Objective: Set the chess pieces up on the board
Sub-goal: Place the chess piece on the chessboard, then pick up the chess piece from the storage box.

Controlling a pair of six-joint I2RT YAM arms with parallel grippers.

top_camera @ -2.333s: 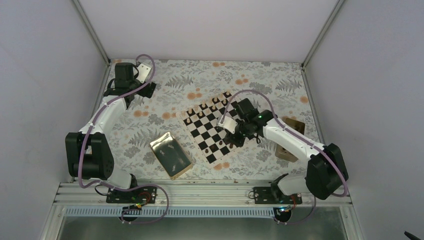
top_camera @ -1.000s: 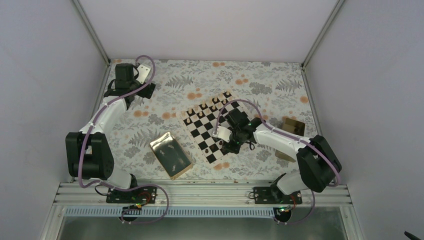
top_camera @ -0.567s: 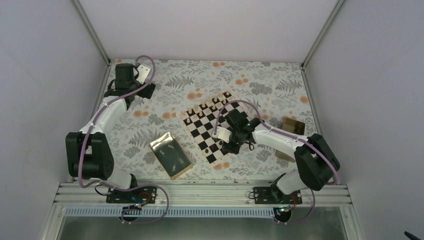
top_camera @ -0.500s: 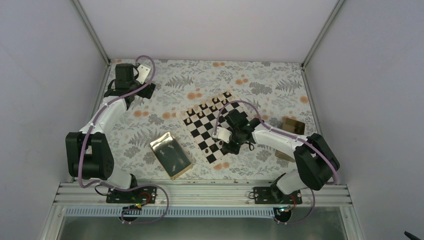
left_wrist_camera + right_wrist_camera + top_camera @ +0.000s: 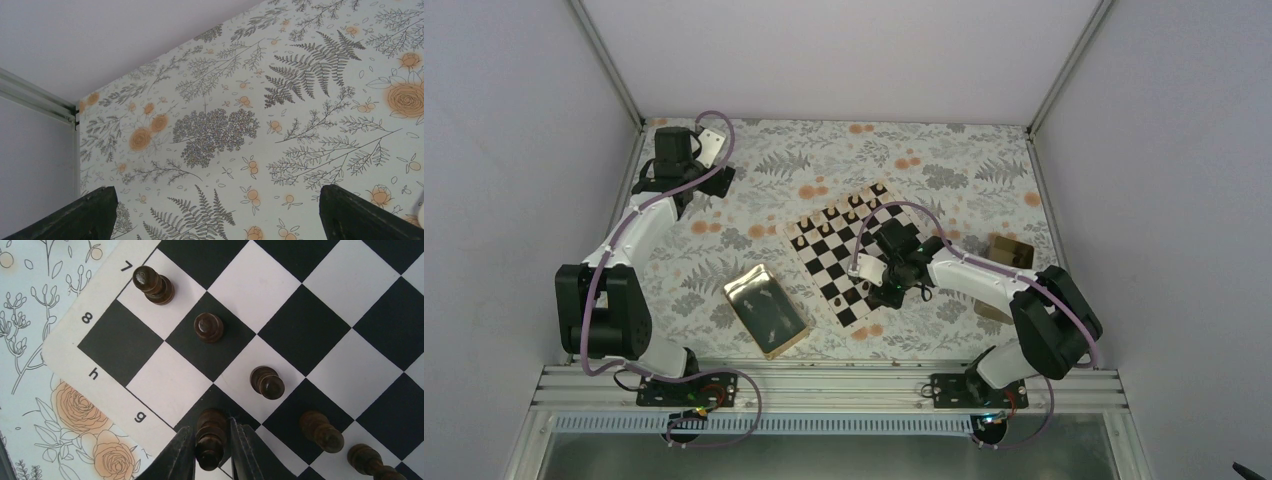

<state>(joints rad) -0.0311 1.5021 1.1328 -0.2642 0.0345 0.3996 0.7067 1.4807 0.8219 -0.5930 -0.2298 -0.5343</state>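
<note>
Nearest the arms, the gold tray (image 5: 759, 292) lies on the tabletop (image 5: 944, 160) just left of the board (image 5: 115, 396). Faint small shapes show inside it, too small to name, so some pieces may be waiting there. At the board's near corner the right gripper (image 5: 212, 440) has its jaws narrow, close against both sides of a dark piece (image 5: 211, 421) that stands on a black square of the edge row. The two squares between it and the corner, by the letters g and h, are bare. One row in, five dark pieces (image 5: 209, 327) stand in a line, one to a square. The small tan box (image 5: 1014, 250) sits beyond the right arm, and what it holds cannot be seen. Along the board's far side more pieces (image 5: 829, 213) stand, their colour unclear at that size. In the far left corner the left gripper (image 5: 216, 200) hangs over the patterned tabletop, jaws wide and holding nothing. I judge the job partly done: the dark side's edge row is barely begun, and much remains to place.
</note>
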